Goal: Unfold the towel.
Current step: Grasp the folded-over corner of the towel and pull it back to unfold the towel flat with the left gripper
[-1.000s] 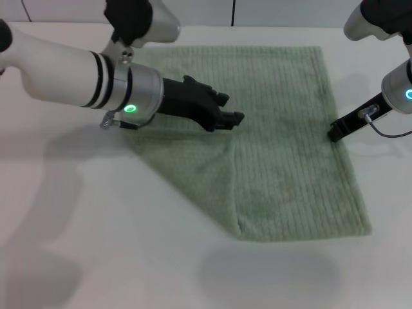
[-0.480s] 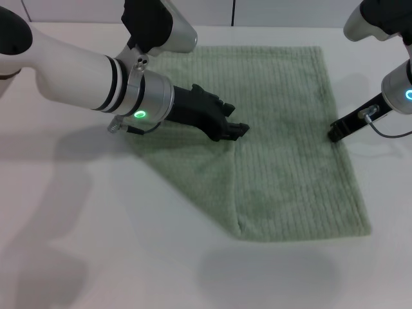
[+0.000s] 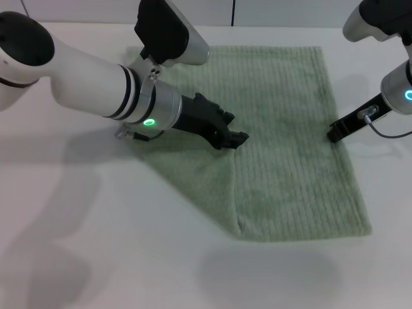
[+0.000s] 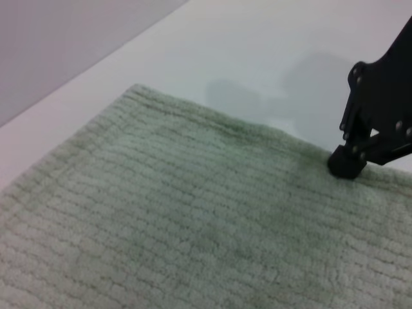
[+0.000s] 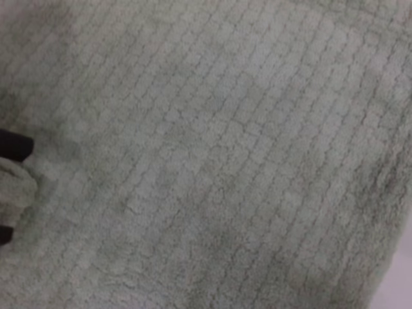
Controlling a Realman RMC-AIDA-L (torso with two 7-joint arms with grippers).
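Observation:
The pale green towel lies flat on the white table, with its near left corner folded over as a triangular flap. My left gripper is open and low over the flap's tip near the towel's middle. Its black fingertips show in the right wrist view with a bulge of towel between them. My right gripper looks shut, its tip resting on the towel's right edge. It also shows in the left wrist view, on the towel's hem.
The white table stretches bare to the left and front of the towel. A grey cable loops beside the right gripper. The left arm's white forearm crosses over the towel's far left corner.
My left gripper has moved a little toward the front right and lower, onto the flap's tip. The right gripper and the towel have not moved.

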